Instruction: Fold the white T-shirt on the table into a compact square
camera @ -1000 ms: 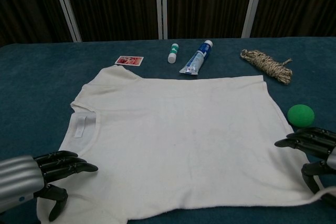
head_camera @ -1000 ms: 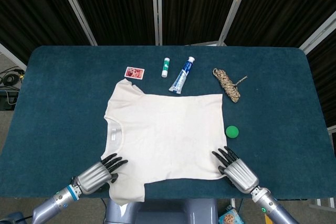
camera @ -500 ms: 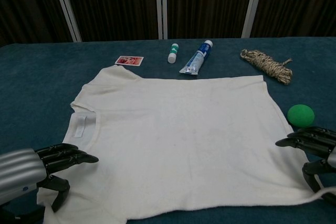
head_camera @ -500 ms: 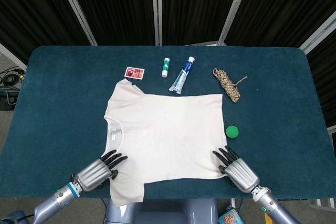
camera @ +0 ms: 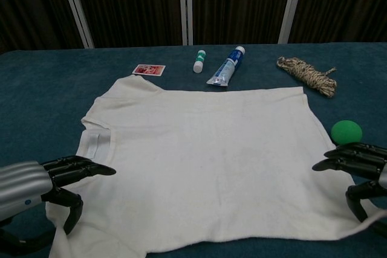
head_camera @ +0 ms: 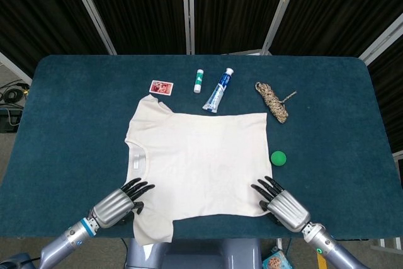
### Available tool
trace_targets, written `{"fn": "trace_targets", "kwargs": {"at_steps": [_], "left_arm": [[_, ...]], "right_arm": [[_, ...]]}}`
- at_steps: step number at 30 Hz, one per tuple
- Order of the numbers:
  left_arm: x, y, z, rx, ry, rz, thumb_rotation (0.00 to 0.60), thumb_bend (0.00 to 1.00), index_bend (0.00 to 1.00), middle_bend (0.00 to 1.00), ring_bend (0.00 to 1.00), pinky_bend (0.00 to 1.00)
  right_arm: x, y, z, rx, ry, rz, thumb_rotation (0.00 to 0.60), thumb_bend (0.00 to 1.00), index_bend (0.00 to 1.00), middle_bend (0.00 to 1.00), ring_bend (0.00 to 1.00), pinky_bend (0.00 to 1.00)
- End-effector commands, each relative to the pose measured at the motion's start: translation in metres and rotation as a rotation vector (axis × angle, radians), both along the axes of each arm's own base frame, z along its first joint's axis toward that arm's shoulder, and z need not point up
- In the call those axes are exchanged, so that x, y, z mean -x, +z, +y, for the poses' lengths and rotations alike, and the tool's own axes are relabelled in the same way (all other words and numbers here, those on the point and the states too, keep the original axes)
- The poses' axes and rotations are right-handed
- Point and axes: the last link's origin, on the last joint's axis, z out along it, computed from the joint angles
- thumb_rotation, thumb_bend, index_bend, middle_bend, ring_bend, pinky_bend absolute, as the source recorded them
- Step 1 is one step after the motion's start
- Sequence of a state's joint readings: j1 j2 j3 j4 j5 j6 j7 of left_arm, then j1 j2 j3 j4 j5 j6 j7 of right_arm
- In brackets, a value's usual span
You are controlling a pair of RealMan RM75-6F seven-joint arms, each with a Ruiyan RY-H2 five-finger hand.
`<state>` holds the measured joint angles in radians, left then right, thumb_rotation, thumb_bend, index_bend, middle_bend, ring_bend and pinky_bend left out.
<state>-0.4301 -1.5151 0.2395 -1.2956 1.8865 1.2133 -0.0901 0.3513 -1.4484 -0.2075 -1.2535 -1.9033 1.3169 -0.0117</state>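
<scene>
The white T-shirt (head_camera: 198, 162) (camera: 199, 161) lies spread flat on the blue table (head_camera: 69, 124), collar to the left and hem to the right. My left hand (head_camera: 118, 204) (camera: 36, 188) sits at the near-left sleeve; its fingers reach over the cloth by the collar and the thumb curls on the sleeve. At the near hem corner, my right hand (head_camera: 282, 206) (camera: 360, 167) has its fingers over the shirt's edge and the thumb below them. Both hands hold cloth.
Beyond the shirt lie a red card (head_camera: 160, 87), a small white stick (head_camera: 198, 80), a blue-and-white tube (head_camera: 218, 91) and a coil of rope (head_camera: 272, 101). A green ball (head_camera: 278, 157) (camera: 346, 132) rests just right of the hem, close to my right hand.
My left hand has moved forward onto the near sleeve, and the cloth by the collar has bunched slightly. My right hand has edged a little left over the hem corner.
</scene>
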Motion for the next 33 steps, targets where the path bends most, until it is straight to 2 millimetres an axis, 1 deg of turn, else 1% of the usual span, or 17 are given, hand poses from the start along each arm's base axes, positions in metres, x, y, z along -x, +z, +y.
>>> {"fn": "trace_targets", "kwargs": {"at_steps": [1, 7, 12, 17, 24, 33], "left_arm": [[-0.003, 0.009, -0.002, -0.007, -0.018, -0.012, 0.600, 0.57, 0.81, 0.00, 0.00, 0.00], [-0.005, 0.023, -0.007, -0.015, -0.042, -0.013, 0.600, 0.57, 0.82, 0.00, 0.00, 0.00], [-0.007, 0.032, -0.016, -0.011, -0.076, -0.022, 0.600, 0.57, 0.82, 0.00, 0.00, 0.00], [-0.008, 0.039, -0.028, 0.010, -0.087, -0.043, 0.600, 0.57, 0.82, 0.00, 0.00, 0.00], [-0.007, 0.053, -0.042, 0.062, -0.071, -0.062, 0.600, 0.57, 0.82, 0.00, 0.00, 0.00], [-0.009, 0.066, -0.055, 0.113, -0.047, -0.045, 0.600, 0.57, 0.82, 0.00, 0.00, 0.00]], "right_arm": [[-0.003, 0.008, -0.001, -0.041, 0.044, -0.003, 0.600, 0.47, 0.71, 0.11, 0.00, 0.00], [-0.009, 0.016, 0.000, -0.074, 0.092, 0.013, 0.600, 0.46, 0.71, 0.11, 0.00, 0.00], [-0.018, 0.023, 0.003, -0.096, 0.130, 0.014, 0.600, 0.46, 0.70, 0.11, 0.00, 0.00], [-0.025, 0.029, 0.009, -0.118, 0.167, 0.020, 0.600, 0.46, 0.70, 0.11, 0.00, 0.00], [-0.030, 0.036, 0.016, -0.147, 0.185, 0.031, 0.600, 0.45, 0.70, 0.12, 0.00, 0.00], [-0.033, 0.041, 0.027, -0.188, 0.214, 0.038, 0.600, 0.45, 0.70, 0.12, 0.00, 0.00]]}}
